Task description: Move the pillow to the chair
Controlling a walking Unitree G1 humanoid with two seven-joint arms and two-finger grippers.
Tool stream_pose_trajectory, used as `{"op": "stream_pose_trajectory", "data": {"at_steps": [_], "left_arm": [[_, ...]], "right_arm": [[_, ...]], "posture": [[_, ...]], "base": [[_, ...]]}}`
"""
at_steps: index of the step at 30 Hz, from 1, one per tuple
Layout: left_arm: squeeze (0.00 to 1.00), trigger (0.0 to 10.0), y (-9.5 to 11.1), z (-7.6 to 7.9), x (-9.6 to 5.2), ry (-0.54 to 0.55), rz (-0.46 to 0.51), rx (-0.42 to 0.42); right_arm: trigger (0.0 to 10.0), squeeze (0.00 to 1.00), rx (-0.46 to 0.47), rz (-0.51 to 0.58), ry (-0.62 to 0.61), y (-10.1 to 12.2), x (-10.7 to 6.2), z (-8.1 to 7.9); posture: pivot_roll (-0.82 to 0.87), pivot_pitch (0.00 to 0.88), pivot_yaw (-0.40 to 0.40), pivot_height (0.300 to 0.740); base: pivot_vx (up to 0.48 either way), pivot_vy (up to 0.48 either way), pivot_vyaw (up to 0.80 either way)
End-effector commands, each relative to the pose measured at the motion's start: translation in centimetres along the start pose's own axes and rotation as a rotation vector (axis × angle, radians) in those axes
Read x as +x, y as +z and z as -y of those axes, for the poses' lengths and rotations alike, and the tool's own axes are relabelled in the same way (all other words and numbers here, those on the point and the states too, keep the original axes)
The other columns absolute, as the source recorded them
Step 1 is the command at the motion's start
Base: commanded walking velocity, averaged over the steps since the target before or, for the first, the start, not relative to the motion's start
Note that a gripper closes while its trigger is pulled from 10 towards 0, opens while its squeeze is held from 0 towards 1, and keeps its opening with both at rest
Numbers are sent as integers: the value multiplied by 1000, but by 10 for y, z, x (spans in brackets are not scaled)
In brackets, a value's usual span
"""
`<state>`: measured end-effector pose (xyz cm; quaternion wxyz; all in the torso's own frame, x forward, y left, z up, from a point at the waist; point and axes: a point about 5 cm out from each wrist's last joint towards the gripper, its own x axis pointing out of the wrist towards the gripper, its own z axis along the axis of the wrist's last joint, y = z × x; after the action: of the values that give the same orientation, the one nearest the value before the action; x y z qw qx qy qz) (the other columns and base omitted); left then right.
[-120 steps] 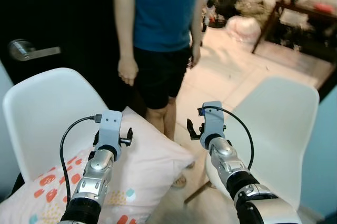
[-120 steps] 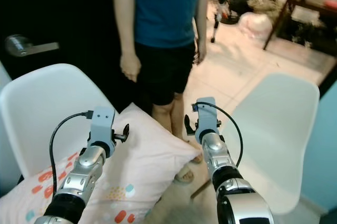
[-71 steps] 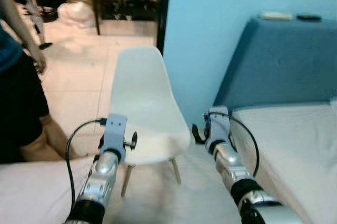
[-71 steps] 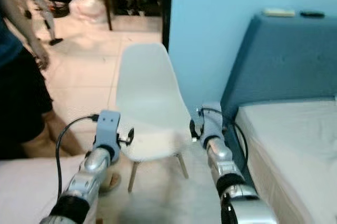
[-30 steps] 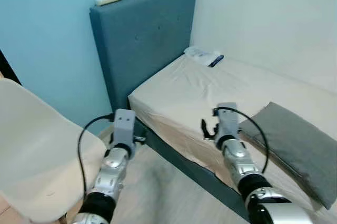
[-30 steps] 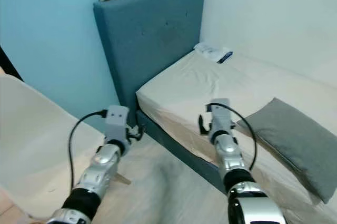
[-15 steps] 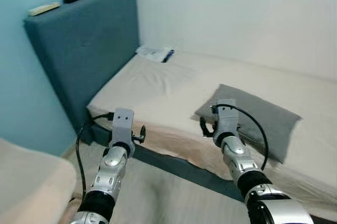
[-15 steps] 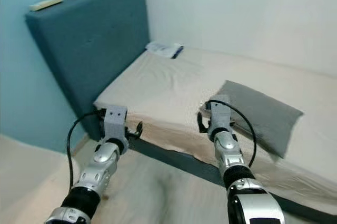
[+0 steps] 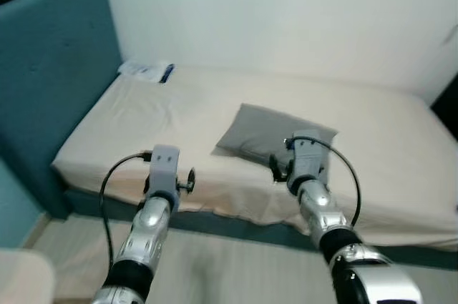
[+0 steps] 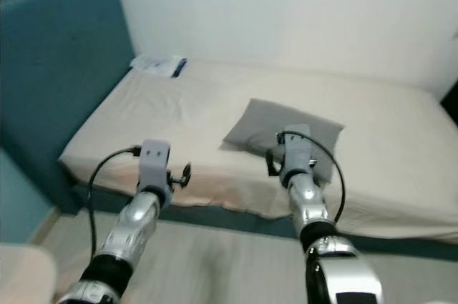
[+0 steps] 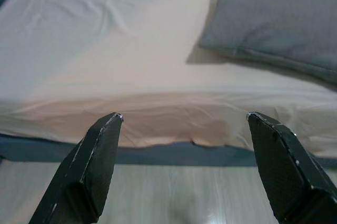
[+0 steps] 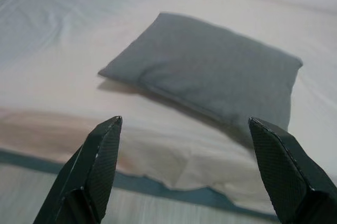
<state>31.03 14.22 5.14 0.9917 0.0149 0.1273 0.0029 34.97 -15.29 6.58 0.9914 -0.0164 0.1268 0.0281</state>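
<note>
A grey pillow [image 9: 266, 129] lies flat on the cream bed [image 9: 386, 146], near its front edge. Both silver arms reach forward side by side in front of the bed. In the left wrist view, my left gripper [image 11: 184, 115] is open, aimed at the mattress edge, with the pillow [image 11: 274, 18] off to one side. The right wrist view has my right gripper [image 12: 185, 120] open and short of the pillow [image 12: 210, 71], which lies straight ahead between its fingers. Neither gripper touches anything. A pale corner of the white chair [image 9: 21, 275] shows at the lower left.
A tall blue headboard [image 9: 50, 68] stands at the bed's left end, with a small white and blue packet [image 9: 147, 70] lying beside it. The dark bed frame [image 9: 229, 222] runs along the front. Wooden floor [image 9: 215, 265] lies between me and the bed.
The camera has swung right, away from the person and the chairs, along the headboard to the bed. The grey pillow has come to the centre. Both arms have swung along with the camera.
</note>
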Motion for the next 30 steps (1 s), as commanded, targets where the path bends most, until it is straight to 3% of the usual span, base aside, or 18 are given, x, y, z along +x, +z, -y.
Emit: {"op": "stream_pose_trajectory", "data": {"at_steps": [1,10,17,22,30], "left_arm": [[0,10000,-3,-4,-4,24,-7,-12],[0,10000,-4,-4,-4,14,-7,-24],[0,10000,0,-6,-4,2,23,-28],[4,10000,4,-10,-5,0,51,-53],[0,10000,5,-11,-7,3,58,-49]], "right_arm": [[10000,0,18,-13,1,-4,-1,2],[10000,0,22,-3,5,-5,-2,-1],[10000,0,14,3,15,-4,-2,-4],[10000,0,67,6,11,-3,-2,0],[10000,0,35,13,24,0,0,-4]], "posture": [[32,0,-80,740],[22,0,-77,740],[13,0,-71,740],[12,0,-77,740],[21,0,-87,740]], "base": [[0,0,-800],[0,0,-777],[0,0,0],[442,0,0],[458,0,0]]}}
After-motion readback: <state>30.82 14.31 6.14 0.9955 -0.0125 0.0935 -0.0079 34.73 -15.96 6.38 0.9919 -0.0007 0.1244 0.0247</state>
